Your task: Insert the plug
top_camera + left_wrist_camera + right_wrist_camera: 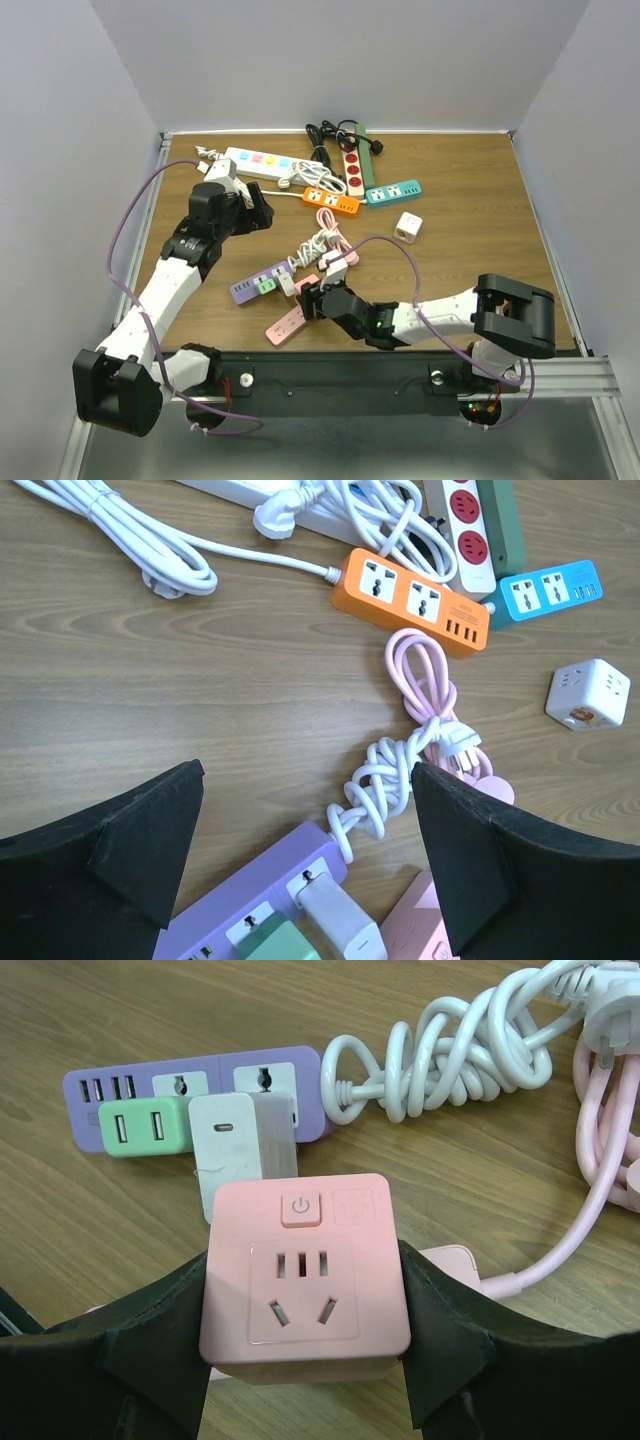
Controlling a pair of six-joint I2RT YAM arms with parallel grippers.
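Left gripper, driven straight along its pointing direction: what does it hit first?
Probably bare table between the left gripper's open fingers, beside the coiled white cord; depth unclear.

you're in a robot lab cell, not a home or shop. plain grey partition walls (350, 60) box in a wood-grain table (470, 270) on three sides. the left arm (170, 290) and right arm (440, 320) are bolted to a metal rail (570, 375) at the near edge. a purple cable (112, 255) loops loose. coloured power strips (352, 170) lie scattered across the table.
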